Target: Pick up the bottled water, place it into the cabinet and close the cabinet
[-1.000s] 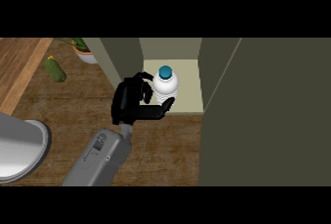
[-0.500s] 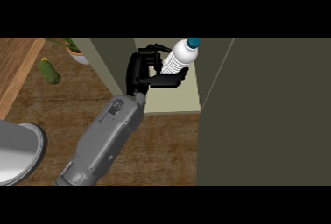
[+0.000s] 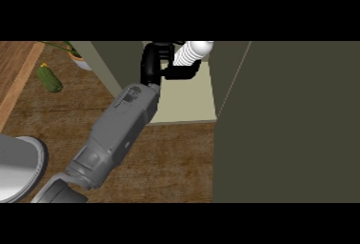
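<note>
Surface: one brown wood-grain desk (image 3: 175, 157), seen steeply from above, with an olive-green cabinet (image 3: 295, 119) standing on it. The cabinet's pale interior floor (image 3: 186, 97) is exposed.

Hand, one in view: black hand (image 3: 158, 62) on a grey forearm (image 3: 116, 136) that rises from the lower left and reaches into the cabinet opening at the top of the view. Which of the robot's two arms this is cannot be settled from this view; by its entry from the lower left it is taken here as the left. State: clenched in a grasp, its fingers (image 3: 184, 74) curled round the lower body of the bottled water (image 3: 193, 51).

Bottled water, one: white ribbed bottle, tilted, held at the hand's upper right side, above the cabinet's pale floor and inside the opening. Its upper end is cut off at the top of the view, so the cap is not visible. Whether its base touches the floor cannot be told.

Cabinet door (image 3: 285, 124), one: large dark olive panel to the right of the hand, apart from it, standing open.

Cabinet side wall (image 3: 105, 64), one: olive panel just left of the hand.

Cucumber (image 3: 49, 78), one: small green piece lying on the desk well to the left of the hand.

Potted plant (image 3: 76, 55), one: green leaves over a pale pot, left of the hand, between cucumber and cabinet wall.

Grey rounded form (image 3: 17, 167), one: at the lower left edge, beside the forearm's base; identity unclear.
</note>
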